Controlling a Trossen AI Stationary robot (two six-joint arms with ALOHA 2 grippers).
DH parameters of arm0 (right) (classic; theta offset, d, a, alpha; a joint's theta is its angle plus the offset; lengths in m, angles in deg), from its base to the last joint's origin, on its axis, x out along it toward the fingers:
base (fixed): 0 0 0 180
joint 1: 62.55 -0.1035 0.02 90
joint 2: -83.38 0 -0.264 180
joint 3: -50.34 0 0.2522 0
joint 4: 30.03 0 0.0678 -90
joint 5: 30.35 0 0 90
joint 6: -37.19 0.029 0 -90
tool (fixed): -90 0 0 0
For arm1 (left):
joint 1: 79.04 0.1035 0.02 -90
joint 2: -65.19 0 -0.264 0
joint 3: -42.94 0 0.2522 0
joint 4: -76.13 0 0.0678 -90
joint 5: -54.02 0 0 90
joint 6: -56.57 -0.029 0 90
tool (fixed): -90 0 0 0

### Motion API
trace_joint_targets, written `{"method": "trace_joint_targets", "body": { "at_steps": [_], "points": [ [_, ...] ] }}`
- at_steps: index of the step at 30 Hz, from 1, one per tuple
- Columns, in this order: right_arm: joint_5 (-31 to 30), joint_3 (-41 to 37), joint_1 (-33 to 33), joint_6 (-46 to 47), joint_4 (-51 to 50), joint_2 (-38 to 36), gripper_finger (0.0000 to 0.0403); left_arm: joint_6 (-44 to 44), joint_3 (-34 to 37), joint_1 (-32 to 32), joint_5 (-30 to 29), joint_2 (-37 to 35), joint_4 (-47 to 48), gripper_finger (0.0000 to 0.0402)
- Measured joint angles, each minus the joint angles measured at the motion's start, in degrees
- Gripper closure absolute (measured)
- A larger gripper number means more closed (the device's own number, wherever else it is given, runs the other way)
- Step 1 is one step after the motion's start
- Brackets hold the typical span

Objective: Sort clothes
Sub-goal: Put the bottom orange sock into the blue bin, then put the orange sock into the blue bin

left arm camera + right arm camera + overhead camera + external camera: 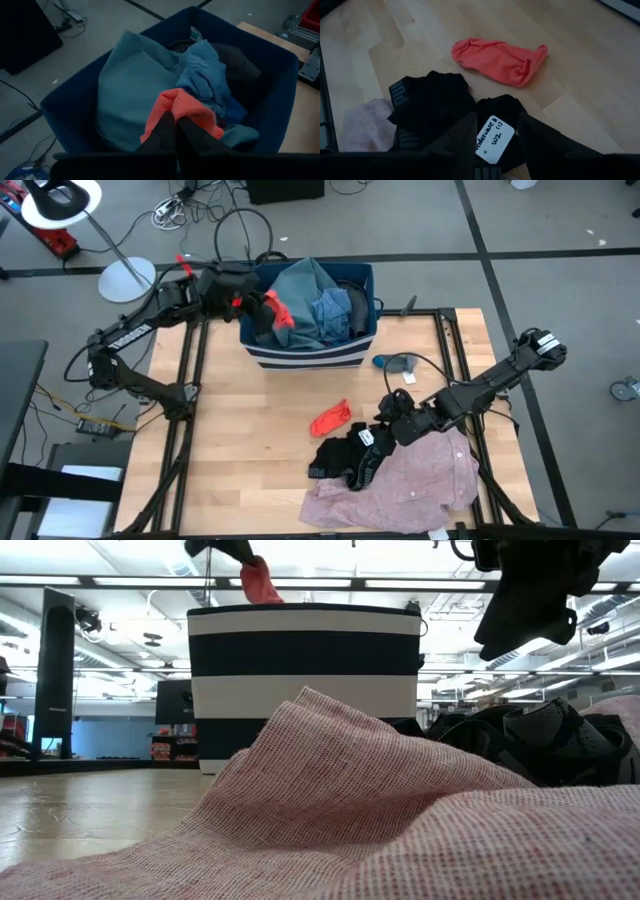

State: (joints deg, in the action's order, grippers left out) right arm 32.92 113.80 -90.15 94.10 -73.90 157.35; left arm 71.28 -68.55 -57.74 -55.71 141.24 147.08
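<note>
One arm busy. Left gripper (268, 304) pinched on a small red piece (182, 112), held over the striped bin (305, 355), likely for dropping in. Right gripper (388, 426) hovers over a tagged black garment (432, 107) by the pink shirt (410, 480). Another red piece (330, 418) lies on the table (240, 440).

The striped bin (308, 355) stands at the table's far edge, heaped with clothes (305, 295), leaving little room inside. Bare wood table (240, 410) lies open left of centre. At the near right a pink shirt (415, 480) and black garment (345, 455) cover the surface; a red piece (330, 418) lies at mid-table, a small blue piece (397, 362) beside the bin.
</note>
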Motion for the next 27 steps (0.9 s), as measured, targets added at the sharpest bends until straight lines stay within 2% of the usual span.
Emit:
{"method": "trace_joint_targets", "body": {
  "at_steps": [11, 23, 27],
  "points": [
    [-0.06, 0.0, 2.04, -0.63, 0.02, 0.0, 0.0261, -1.64, 0.0, 1.23, 0.89, 0.02, 0.04, 0.0391],
    [-0.12, 0.0, 2.34, -1.64, 0.0, 0.0, 0.0261, -2.69, 0.0, 1.23, -0.73, 0.02, 0.13, 0.0294],
    [-0.19, 0.0, 2.34, -1.64, 0.0, 0.0, 0.0261, -2.64, 0.0, 1.23, -3.05, 0.02, 0.09, 0.0279]
  ]
}}
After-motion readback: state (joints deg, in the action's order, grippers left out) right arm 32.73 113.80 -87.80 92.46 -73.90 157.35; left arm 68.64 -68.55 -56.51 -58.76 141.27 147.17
